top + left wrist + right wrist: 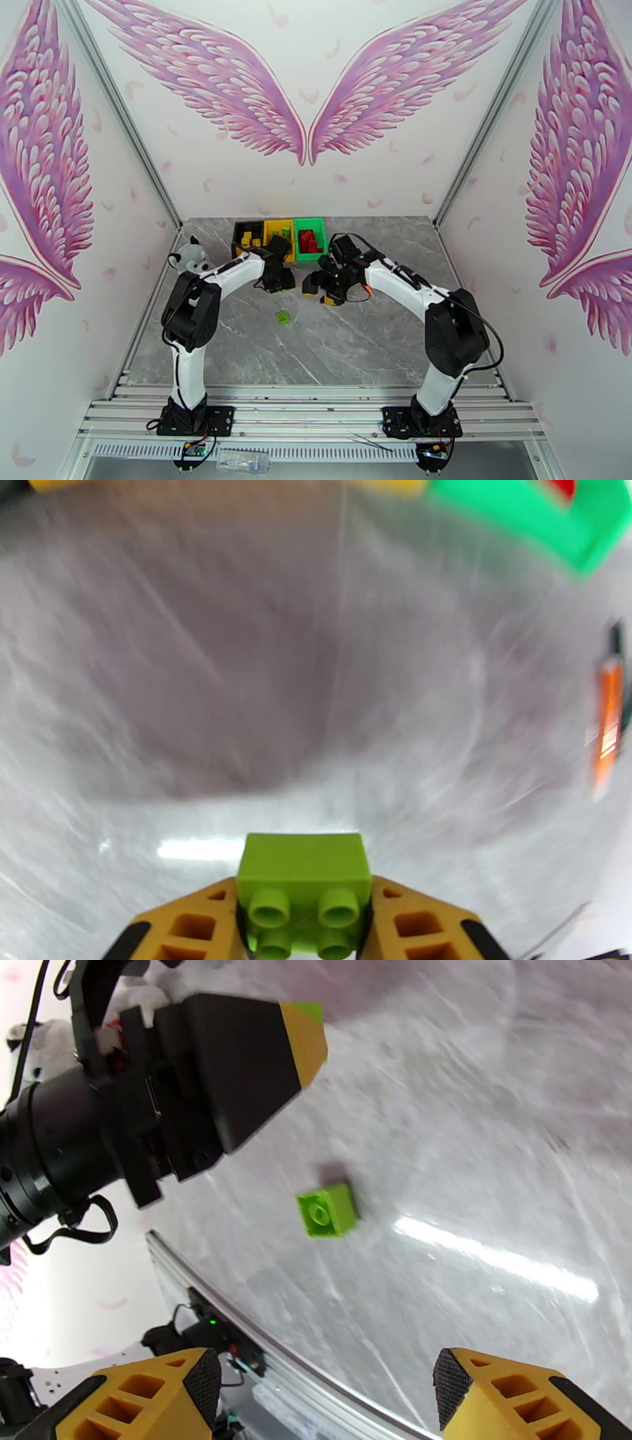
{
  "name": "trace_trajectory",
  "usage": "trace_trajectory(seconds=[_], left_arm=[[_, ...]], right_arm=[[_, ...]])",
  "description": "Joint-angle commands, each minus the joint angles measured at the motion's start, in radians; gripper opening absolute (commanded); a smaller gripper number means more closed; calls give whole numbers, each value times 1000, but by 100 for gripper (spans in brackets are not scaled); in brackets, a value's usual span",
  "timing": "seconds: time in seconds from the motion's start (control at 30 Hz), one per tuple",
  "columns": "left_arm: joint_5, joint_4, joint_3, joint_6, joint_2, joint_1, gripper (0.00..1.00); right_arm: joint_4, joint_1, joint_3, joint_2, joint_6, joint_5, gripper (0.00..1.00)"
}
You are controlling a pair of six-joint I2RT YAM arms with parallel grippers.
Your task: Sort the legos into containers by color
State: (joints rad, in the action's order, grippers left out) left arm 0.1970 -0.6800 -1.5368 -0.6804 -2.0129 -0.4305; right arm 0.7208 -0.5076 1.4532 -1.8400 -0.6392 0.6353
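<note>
While left fingers (189, 926) pinch one green lego (304, 872), another lego (326, 1209) lies free

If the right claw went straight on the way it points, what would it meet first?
Probably the loose green brick on the table, which lies centred ahead of the open right claw; depth is unclear.

You have one black bin (235, 237), one yellow bin (278, 223) and one green bin (310, 220), three in a row at twelve o'clock on the table (355, 347). Two green bricks sit outside them: one loose brick (282, 316) at the centre and one held brick (304, 871) in the left gripper (304, 910). The bricks inside the bins are too small to count. One plush dog (189, 256) sits at ten o'clock.
</note>
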Motion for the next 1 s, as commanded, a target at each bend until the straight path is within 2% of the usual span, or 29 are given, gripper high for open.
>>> trace_trajectory(seconds=[0.0, 0.27, 0.33, 0.37, 0.4, 0.47, 0.53, 0.73, 0.97], left_arm=[[115, 101, -68, -72, 38, 48, 30], [149, 68, -329, -114, -118, 142, 33], [155, 63, -412, -127, -168, 160, 42], [152, 47, -461, -132, -197, 166, 52], [151, 28, -512, -130, -221, 169, 57], [148, -9, -599, -117, -258, 171, 64], [140, -44, -650, -104, -272, 171, 67], [47, -102, -567, -37, -170, 147, 67], [-187, -225, -296, 24, 23, 38, 68]], right_arm=[[-63, -1, 106, -82, -46, 85, 77], [-121, 31, 381, -276, -173, 163, 77], [-141, 44, 418, -299, -206, 176, 77], [-148, 52, 434, -305, -217, 180, 77], [-149, 57, 441, -307, -224, 179, 77], [-141, 68, 442, -299, -219, 175, 77], [-128, 80, 419, -274, -207, 163, 77], [-80, 101, 249, -134, -129, 95, 77], [-13, 100, 4, 49, -37, -13, 80]])
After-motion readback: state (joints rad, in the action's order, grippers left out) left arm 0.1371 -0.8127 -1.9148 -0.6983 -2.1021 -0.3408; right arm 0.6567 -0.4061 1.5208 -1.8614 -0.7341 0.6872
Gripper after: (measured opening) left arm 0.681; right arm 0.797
